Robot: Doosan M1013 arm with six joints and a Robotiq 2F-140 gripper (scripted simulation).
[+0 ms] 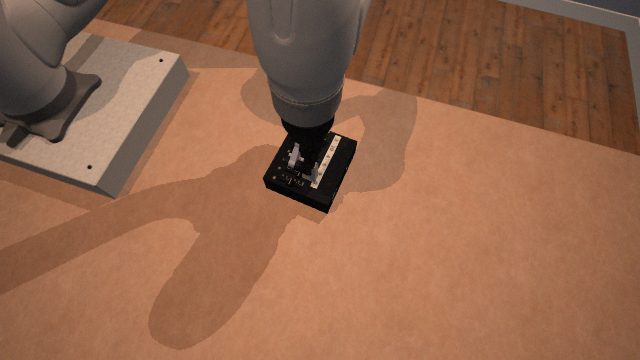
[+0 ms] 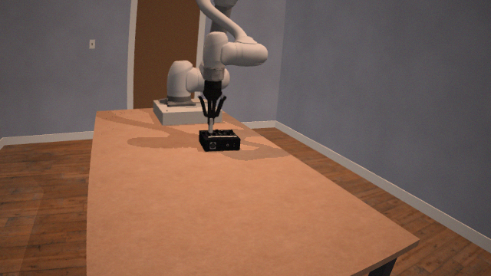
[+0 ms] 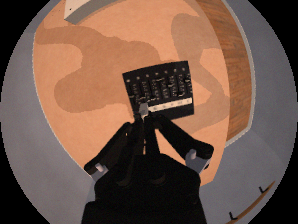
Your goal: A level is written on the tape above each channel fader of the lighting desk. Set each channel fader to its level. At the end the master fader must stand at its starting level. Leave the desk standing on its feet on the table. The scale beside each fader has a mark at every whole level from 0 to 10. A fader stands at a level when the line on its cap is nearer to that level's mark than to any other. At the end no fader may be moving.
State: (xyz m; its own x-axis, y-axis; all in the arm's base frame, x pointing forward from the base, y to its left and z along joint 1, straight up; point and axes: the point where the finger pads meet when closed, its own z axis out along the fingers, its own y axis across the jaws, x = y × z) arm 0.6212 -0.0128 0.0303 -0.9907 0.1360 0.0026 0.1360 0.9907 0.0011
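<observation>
The black lighting desk (image 1: 342, 167) (image 2: 226, 146) (image 3: 175, 69) stands flat on the table. Its white tape strip (image 1: 327, 162) (image 3: 172, 104) runs along one side of the faders; the written levels are too small to read surely. Several faders show in the wrist view, but their cap lines cannot be read. My gripper (image 2: 210, 131) (image 3: 145, 108) is shut, with nothing seen between its fingertips. It points down, and its tips are at the desk's top near the tape's left end in the wrist view. They hide the part of the desk under them; whether they touch a fader cap cannot be told.
The desk stands on the brown table (image 1: 450, 250) (image 2: 173, 215). The arm's pale base block (image 1: 145, 100) (image 2: 184, 118) is on the same table, behind the desk in the exterior view. One long table edge runs close by the desk, with wooden floor (image 1: 450, 60) beyond.
</observation>
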